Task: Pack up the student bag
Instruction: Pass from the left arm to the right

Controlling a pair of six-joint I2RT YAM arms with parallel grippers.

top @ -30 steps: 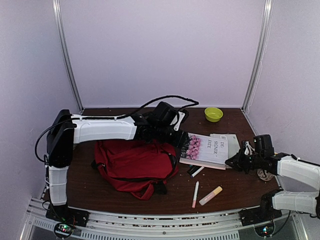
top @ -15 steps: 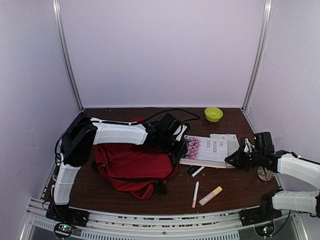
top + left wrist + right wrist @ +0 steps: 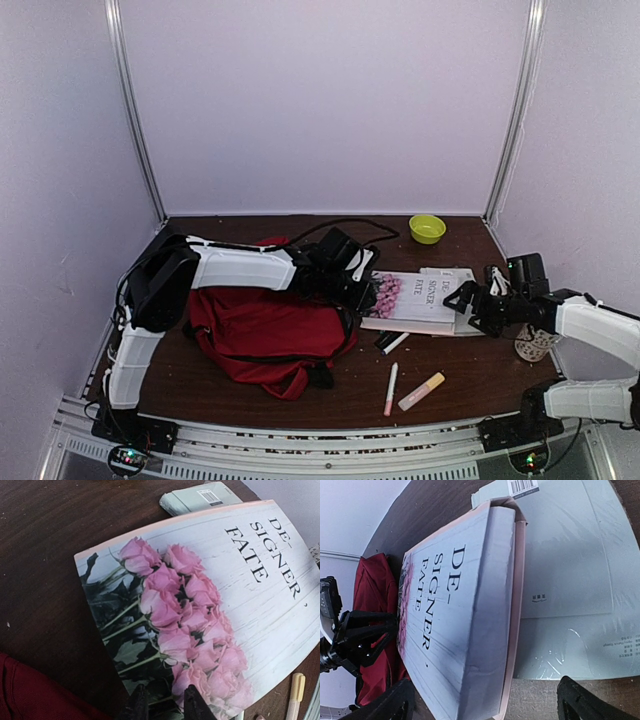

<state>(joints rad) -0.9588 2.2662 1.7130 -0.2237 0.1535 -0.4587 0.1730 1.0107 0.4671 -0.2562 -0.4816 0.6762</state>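
While the student bag point(image 3: 265, 335) lies slumped flat on the left half of the table point(image 3: 480, 375), its long axis runs roughly left to right across the top view, tilted a little so the right end sits nearer the arms' side. Which end is its top I cannot tell (the fabric is too crumpled). Its right edge is just beside a book with pink roses on the cover point(image 3: 420, 298), and the left arm reaches over its far side.

The left gripper point(image 3: 362, 292) is at the book's rose-printed corner. Its fingertips point(image 3: 192, 705) stand narrowly apart over the cover, but I cannot tell whether they pinch it. The right gripper point(image 3: 458, 300) faces the book's other end with its fingers point(image 3: 580, 702) spread wide and nothing held. The book rests partly on a pale green plastic-wrapped packet point(image 3: 570, 580).

A black-and-white marker point(image 3: 393, 343) lies near the bag's right end, with a pink pen point(image 3: 390, 388) and an orange highlighter point(image 3: 421, 391) closer to the arms. A green bowl point(image 3: 427, 228) sits at the far right.
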